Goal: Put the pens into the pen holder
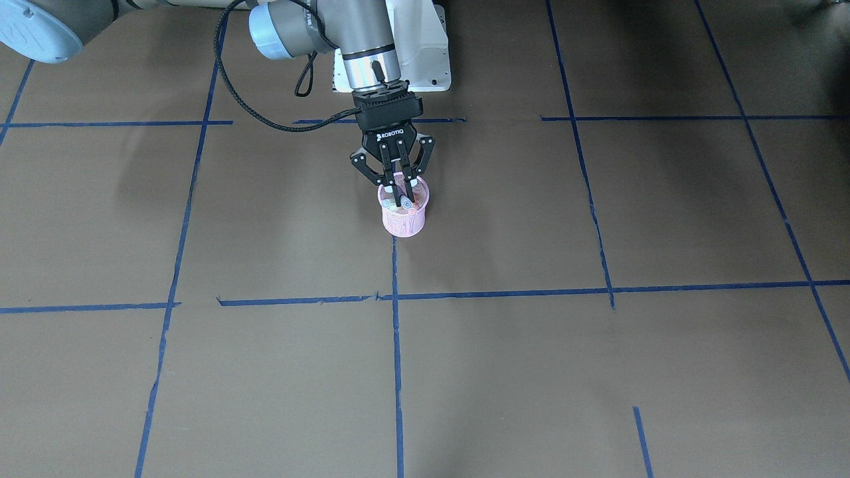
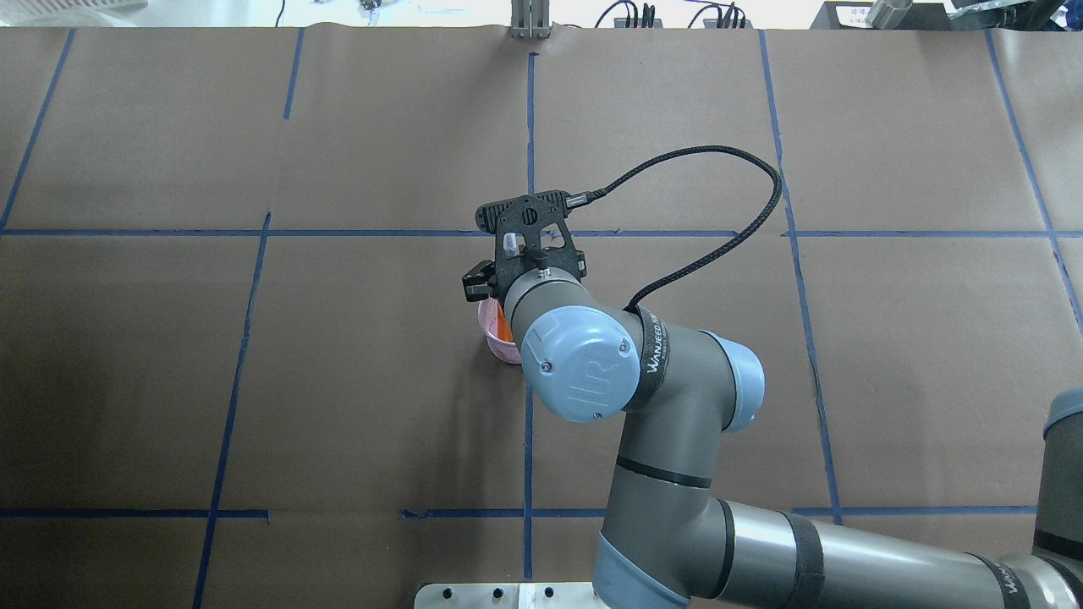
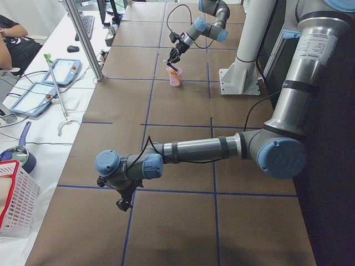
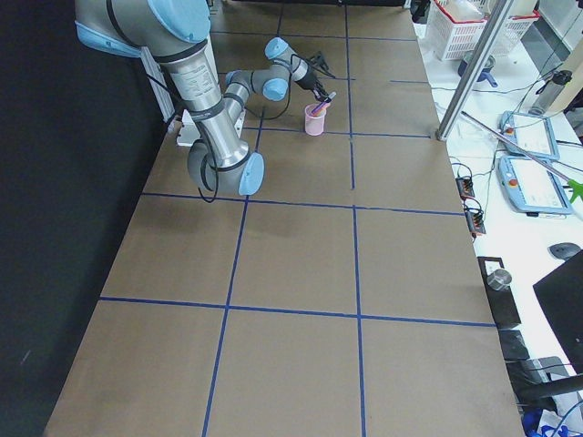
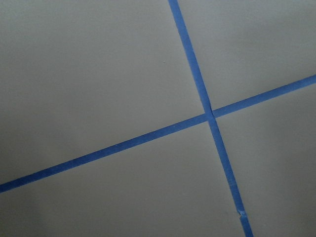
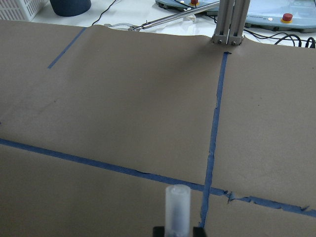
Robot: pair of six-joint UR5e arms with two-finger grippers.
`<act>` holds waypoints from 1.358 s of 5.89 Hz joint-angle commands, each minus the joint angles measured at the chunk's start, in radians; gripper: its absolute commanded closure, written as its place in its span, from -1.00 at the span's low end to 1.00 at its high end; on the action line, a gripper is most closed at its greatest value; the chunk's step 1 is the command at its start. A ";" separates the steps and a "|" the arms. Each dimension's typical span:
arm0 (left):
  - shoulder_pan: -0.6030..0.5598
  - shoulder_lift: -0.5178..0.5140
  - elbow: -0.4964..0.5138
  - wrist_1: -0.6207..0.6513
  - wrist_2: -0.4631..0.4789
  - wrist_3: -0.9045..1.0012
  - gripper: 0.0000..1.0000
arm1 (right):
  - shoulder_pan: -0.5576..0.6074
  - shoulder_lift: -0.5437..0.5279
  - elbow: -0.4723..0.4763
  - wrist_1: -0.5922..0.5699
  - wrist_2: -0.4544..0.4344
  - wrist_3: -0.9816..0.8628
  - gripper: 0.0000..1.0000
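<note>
Pens (image 1: 406, 205) in pink holder (image 1: 404, 226), hand (image 1: 404, 192) gripping one

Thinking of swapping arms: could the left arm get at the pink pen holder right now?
Probably not easily. The right end effector hangs right over the pen holder, shut on a pen, blocking its mouth; the left end effector sits far down the table.

The small round pink wire-mesh pen holder (image 1: 405, 226) stands on the brown paper-covered table (image 1: 597, 372), at 12 o'clock from a blue tape crossing (image 1: 395, 297) in the front-facing view. A slim orange plastic pen (image 2: 502, 321) stands inside. A slim purple plastic pen (image 4: 320, 103) rises from it, seemingly between the fingers of the black right gripper (image 1: 402, 194) directly above.
</note>
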 commanded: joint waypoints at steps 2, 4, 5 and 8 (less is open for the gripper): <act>0.000 0.000 0.000 0.000 0.005 0.000 -1.00 | 0.041 0.005 0.013 -0.013 0.097 -0.013 -1.00; -0.006 0.027 -0.042 0.002 0.010 -0.003 -1.00 | 0.242 0.000 0.070 -0.177 0.411 -0.109 -1.00; -0.007 0.068 -0.102 0.011 0.011 -0.008 -1.00 | 0.339 -0.022 0.067 -0.230 0.547 -0.175 -1.00; -0.007 0.260 -0.307 0.012 0.025 -0.073 -1.00 | 0.539 -0.093 -0.007 -0.238 0.807 -0.313 -1.00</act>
